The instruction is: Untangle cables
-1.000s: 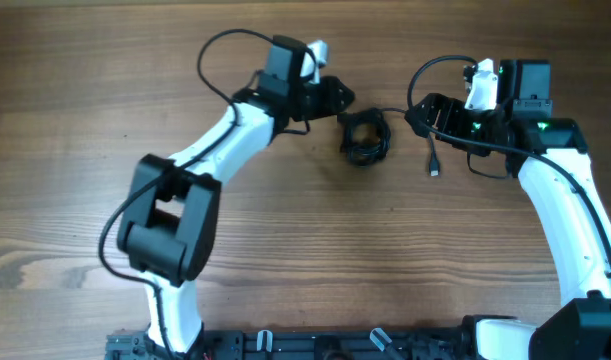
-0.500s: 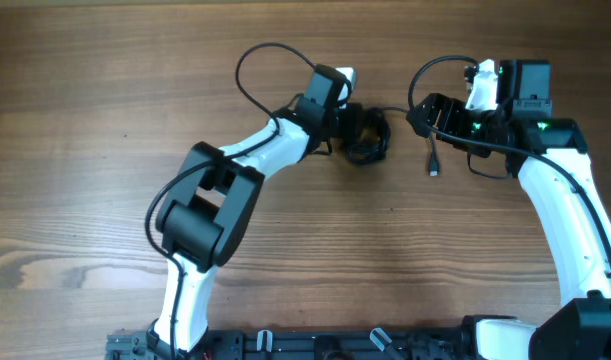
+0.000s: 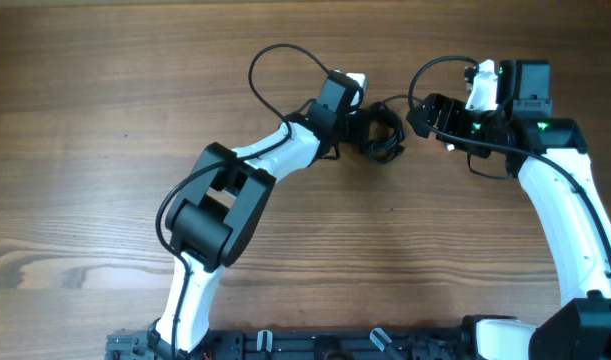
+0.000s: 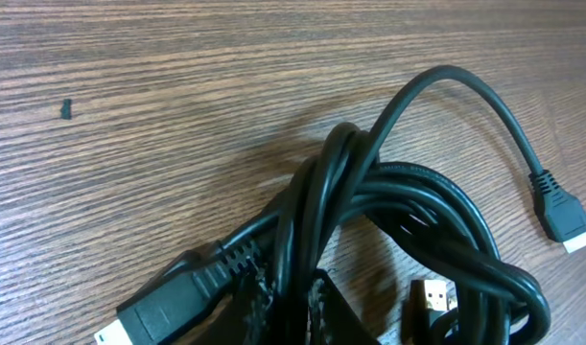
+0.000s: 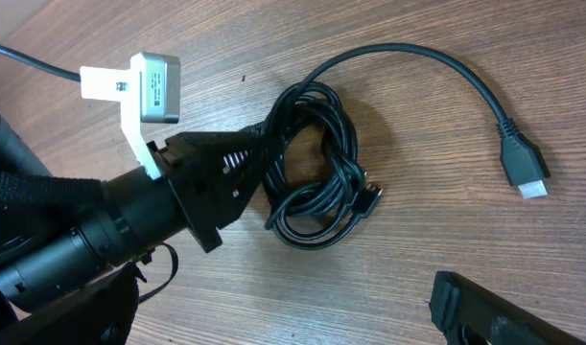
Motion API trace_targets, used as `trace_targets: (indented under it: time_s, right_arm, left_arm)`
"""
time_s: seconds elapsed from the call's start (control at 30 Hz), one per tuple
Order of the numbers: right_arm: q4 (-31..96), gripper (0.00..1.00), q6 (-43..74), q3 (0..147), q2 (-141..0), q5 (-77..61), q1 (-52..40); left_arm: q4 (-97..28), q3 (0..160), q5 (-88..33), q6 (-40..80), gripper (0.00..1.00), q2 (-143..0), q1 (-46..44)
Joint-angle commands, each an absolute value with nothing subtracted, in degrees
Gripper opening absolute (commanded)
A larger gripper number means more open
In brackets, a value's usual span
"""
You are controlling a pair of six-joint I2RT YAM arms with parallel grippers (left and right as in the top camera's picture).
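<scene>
Bunched coil of thin black cables [image 5: 316, 182] lies on the brown wooden table [image 3: 105, 120], between the two arms. Left gripper [image 5: 246, 153] is nearer, its jaws clamped on the strands facing its own arm. Free plug tail [image 5: 523, 177] trails toward the right gripper [image 3: 422, 115], which is spread wide and empty.

left arm [image 3: 275, 155], right arm [image 3: 565, 215]: white links, black joints | black wires [image 3: 275, 52] looping | white camera mount [image 5: 129, 105]
</scene>
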State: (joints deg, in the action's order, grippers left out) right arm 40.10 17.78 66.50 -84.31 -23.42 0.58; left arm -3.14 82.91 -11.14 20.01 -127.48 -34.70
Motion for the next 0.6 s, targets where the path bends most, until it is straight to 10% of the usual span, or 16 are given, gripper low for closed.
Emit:
trace_targets:
  time_s: [0.0, 0.2, 0.57]
  right_arm:
    - [40.1, 1.0, 18.1, 67.6, -85.0, -22.5, 0.5]
    - [40.3, 1.0, 17.5, 67.6, -85.0, -22.5, 0.5]
    - [38.7, 0.97, 9.0, 67.6, -85.0, -26.7, 0.4]
  left_arm:
    - [-5.7, 81.8, -8.9, 19.9, 0.13, -130.2, -36.2]
    - [-6.1, 81.8, -11.9, 19.9, 0.04, -129.4, -36.2]
    - [-7.6, 81.8, -60.1, 19.9, 0.04, -113.6, -25.4]
